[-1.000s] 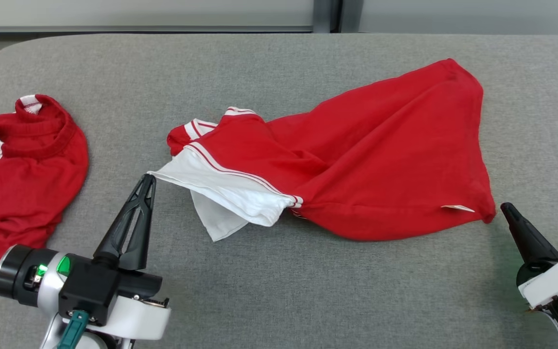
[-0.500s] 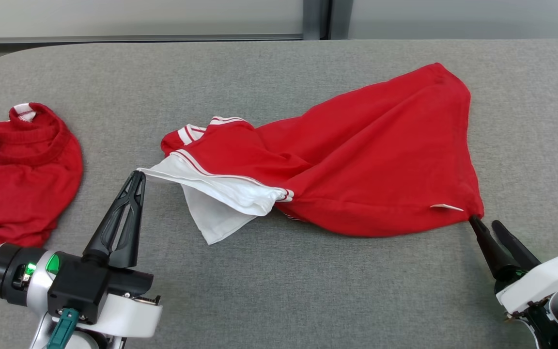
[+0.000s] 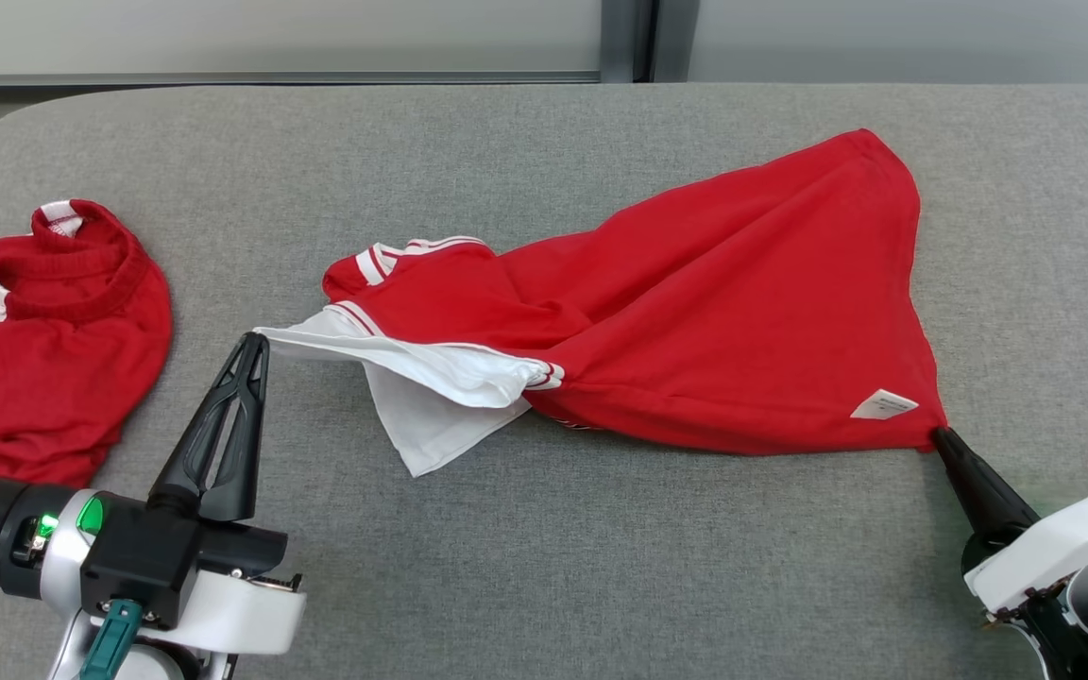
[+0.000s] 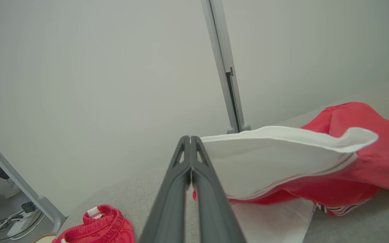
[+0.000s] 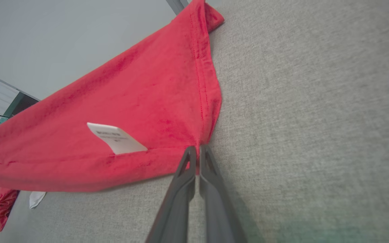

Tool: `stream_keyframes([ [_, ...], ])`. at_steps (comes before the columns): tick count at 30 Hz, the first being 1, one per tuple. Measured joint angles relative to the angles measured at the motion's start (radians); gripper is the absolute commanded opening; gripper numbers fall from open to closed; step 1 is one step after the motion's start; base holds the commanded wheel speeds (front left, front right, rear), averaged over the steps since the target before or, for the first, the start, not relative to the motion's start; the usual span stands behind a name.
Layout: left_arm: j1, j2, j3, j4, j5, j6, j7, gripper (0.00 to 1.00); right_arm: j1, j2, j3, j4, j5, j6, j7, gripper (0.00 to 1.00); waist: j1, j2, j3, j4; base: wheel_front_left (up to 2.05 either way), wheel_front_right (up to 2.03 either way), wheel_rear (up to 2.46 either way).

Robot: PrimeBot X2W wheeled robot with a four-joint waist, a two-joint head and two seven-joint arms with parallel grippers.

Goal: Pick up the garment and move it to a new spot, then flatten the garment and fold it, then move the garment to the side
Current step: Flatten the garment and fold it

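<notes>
- Right, the red and white shirt (image 3: pixel 723 302) lies rumpled across the middle of the grey table (image 3: pixel 544 576), strung out between the two arms.
- At the left end, the left pincer (image 3: pixel 256 342) has its fingers pressed flat together on the edge of the white sleeve (image 3: pixel 412 364). Its wrist camera shows that edge raised off the table and fanning away from the fingertips.
- Over on the right, the right pincer (image 3: pixel 943 436) is clamped on the red corner of the hem, just beside the little white label (image 3: pixel 884 404). The cloth puckers into the tips, so it looks like a real bite.
- A second red top (image 3: pixel 43 359) sits bunched at the far left of the table, well apart from the work.
- My read: both ends are caught and the lift to a new spot comes next, with nothing flattened or folded yet.
- To do it well, raise both ends together and level, so neither pinch takes all the weight.
- Both grips are thin, on an edge and a corner, so a jerk could pull the cloth free. Ease apart gently.
- The twist where the sleeve meets the body wants drawing out slowly before laying down.
- Carry it away from the bunched top, or the hanging sleeve may drag across it.
</notes>
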Motion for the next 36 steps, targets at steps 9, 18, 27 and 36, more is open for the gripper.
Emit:
stream_keyframes([
  [9, -0.131, 0.012, 0.013, -0.069, -0.017, -0.095, 0.001, 0.00, -0.048, -0.104, -0.107, -0.100, -0.078, 0.000, -0.038, 0.00, 0.0000, 0.0000, -0.016, -0.022, 0.00, 0.00, 0.00],
  [18, -0.700, 0.025, 0.023, 0.039, 0.001, -0.370, 0.159, 0.00, -0.388, -0.233, -0.206, -0.163, -0.272, 0.000, 0.073, 0.00, 0.0000, 0.0000, 0.006, -0.105, 0.00, 0.00, 0.00],
  [27, -1.301, -0.083, -0.080, 0.506, 0.159, -0.580, 0.205, 0.00, -0.880, -0.128, -0.155, -0.022, -0.439, 0.000, 0.263, 0.00, 0.0000, 0.0000, 0.150, -0.164, 0.00, 0.00, 0.00],
  [36, -1.692, -0.181, -0.173, 0.839, 0.399, -0.550, -0.022, 0.00, -1.173, -0.044, -0.127, 0.168, -0.583, 0.000, 0.158, 0.00, 0.0000, 0.0000, 0.293, -0.200, 0.00, 0.00, 0.00],
])
